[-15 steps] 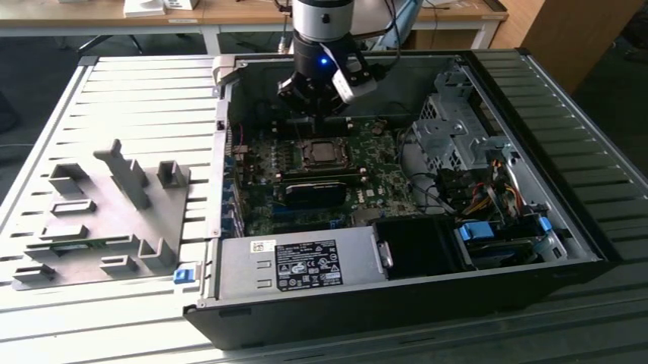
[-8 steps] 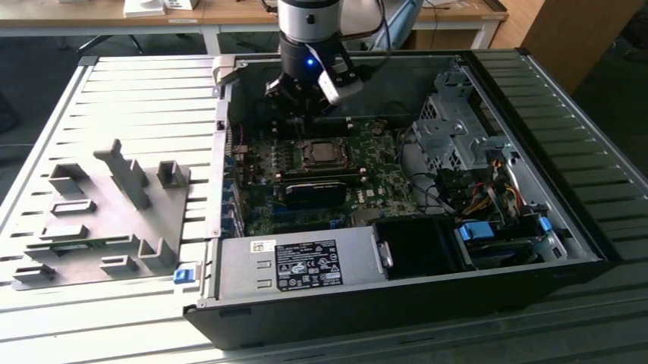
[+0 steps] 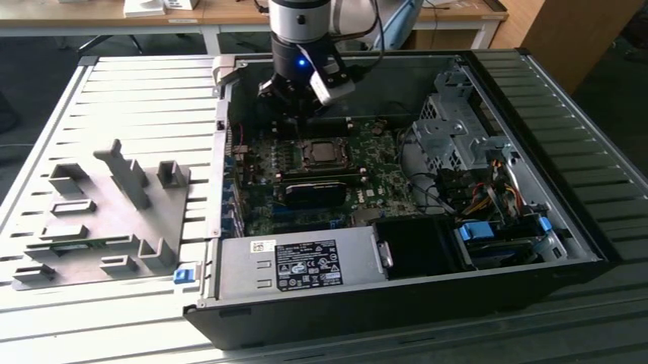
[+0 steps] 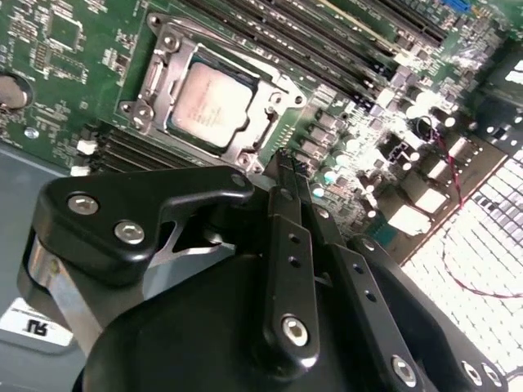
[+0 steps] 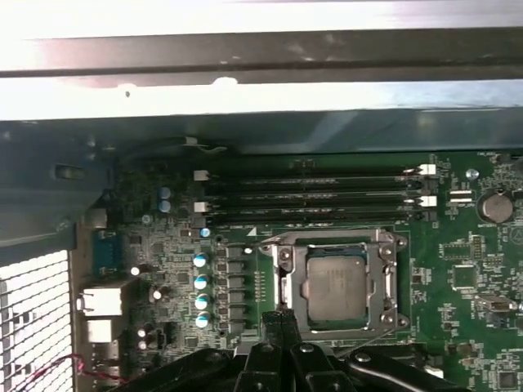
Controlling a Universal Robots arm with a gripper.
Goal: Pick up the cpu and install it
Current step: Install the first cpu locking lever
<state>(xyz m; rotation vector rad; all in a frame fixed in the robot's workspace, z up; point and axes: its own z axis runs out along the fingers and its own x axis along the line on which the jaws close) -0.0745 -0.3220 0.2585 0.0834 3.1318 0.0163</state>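
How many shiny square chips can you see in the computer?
1. The cpu sits inside the metal socket frame on the green board, close to the tips of the shut pincer. More chips could be hidden under other parts.

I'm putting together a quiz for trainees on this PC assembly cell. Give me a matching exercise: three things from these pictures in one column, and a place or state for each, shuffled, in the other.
Things
1. cpu
2. gripper
3. grey plastic fixture

Places or states
A. on the slatted table, outside the computer case
B. lying in the socket frame on the motherboard
C. shut, empty, above the motherboard beside the socket frame

Pairs: 1-B; 2-C; 3-A.
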